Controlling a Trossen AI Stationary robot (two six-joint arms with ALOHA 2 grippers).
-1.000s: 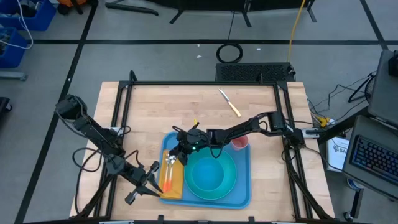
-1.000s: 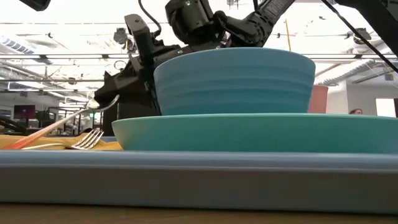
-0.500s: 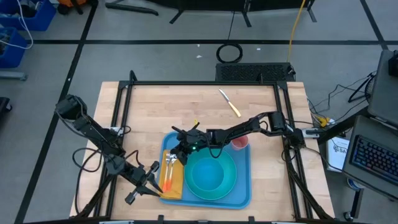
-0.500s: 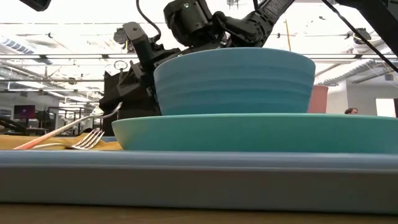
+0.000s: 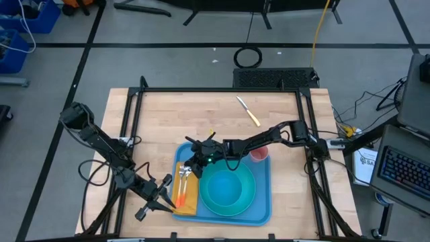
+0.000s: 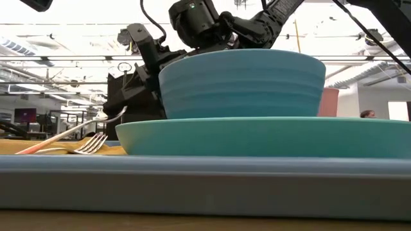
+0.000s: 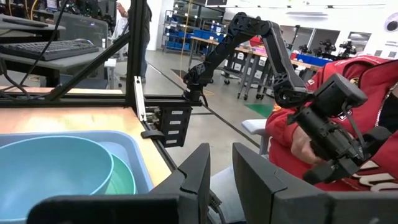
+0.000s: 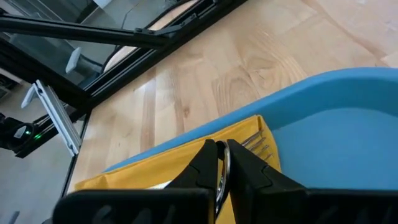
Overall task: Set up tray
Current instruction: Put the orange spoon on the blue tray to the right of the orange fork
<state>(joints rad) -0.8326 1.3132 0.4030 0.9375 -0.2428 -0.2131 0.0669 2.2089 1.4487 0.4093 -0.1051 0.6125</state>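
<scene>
The light-blue tray (image 5: 263,210) lies at the table's near middle. On it stand a turquoise plate (image 6: 257,136) with a bowl (image 6: 244,83), and a pink cup (image 5: 261,153) sits at its far right corner. A yellow napkin (image 5: 190,202) covers its left part, and a fork (image 6: 90,144) lies flat on the napkin. My right gripper (image 5: 193,163) hangs over the napkin's far end, shut on an orange-handled spoon (image 6: 64,131). My left gripper (image 5: 163,195) waits off the tray's left near corner, open by a narrow gap and touching nothing. My right gripper pinches the spoon's metal bowl end (image 8: 219,174) between its two fingers, coming from above and the far side. The spoon slants: its bowl end (image 6: 106,115) is raised and the end of its orange handle (image 6: 29,149) rests on the napkin, beside the fork.
A yellow-handled knife (image 5: 247,111) lies on the bare wood toward the far edge. Black frame posts (image 5: 138,101) stand along the table's left and right sides. A person in a red top (image 7: 348,124) shows beyond the table in the left wrist view.
My right gripper has tipped and sunk a little toward the napkin, and the spoon's raised bowl end has come down slightly with it, while the handle end stayed on the napkin. My right gripper is still moving slowly.
</scene>
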